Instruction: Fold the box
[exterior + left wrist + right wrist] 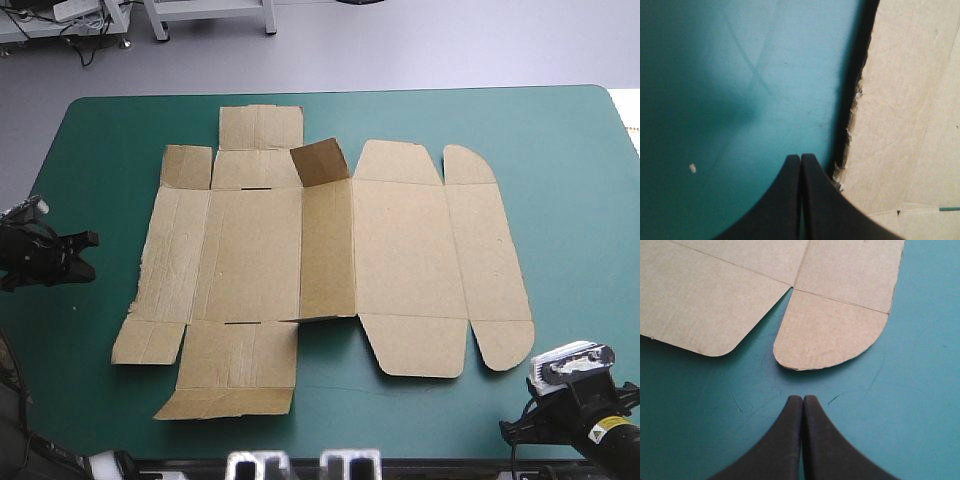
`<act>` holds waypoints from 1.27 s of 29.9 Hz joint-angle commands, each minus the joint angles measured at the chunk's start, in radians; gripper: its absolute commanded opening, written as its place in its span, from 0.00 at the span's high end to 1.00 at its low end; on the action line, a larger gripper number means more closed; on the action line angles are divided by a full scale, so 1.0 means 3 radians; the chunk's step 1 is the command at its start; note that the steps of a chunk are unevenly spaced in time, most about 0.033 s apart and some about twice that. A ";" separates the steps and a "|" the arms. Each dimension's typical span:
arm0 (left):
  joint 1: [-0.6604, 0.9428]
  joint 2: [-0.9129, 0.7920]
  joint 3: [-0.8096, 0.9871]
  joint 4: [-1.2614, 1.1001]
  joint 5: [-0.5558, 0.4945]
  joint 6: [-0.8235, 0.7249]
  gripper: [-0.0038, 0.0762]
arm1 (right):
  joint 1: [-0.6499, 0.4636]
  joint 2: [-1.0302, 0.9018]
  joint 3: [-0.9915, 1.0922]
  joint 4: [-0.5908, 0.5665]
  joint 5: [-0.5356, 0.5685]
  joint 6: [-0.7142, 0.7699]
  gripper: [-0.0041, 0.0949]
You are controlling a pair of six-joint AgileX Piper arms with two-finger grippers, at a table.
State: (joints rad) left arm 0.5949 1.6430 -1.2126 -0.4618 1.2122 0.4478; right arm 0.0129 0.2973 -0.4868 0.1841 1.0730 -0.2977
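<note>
Stands at the opening step, box (330, 260) flat on the bench (560, 150) save one small flap (320, 160) raised, left end effector (800, 159) closed and empty beside its ragged edge, right end effector (803, 399) likewise near a rounded flap (830, 335); calls next for opening up to lift a wall panel.

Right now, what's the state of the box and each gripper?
box: spread flat on the teal-green cover, unfolded, one small flap raised at its far side.
left gripper: shut, empty, beside the box's left edge.
right gripper: shut, empty, just short of a rounded corner flap.
</note>
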 commanded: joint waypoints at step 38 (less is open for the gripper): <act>-0.0456 0.0279 0.0012 -0.0370 0.0297 -0.0164 0.32 | 0.0016 0.0038 -0.0075 -0.0002 -0.0197 0.0171 0.98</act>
State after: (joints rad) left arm 0.4716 1.7666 -1.1901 -0.5263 1.2050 0.3904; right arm 0.0129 0.2973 -0.4868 0.1774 1.0674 -0.2483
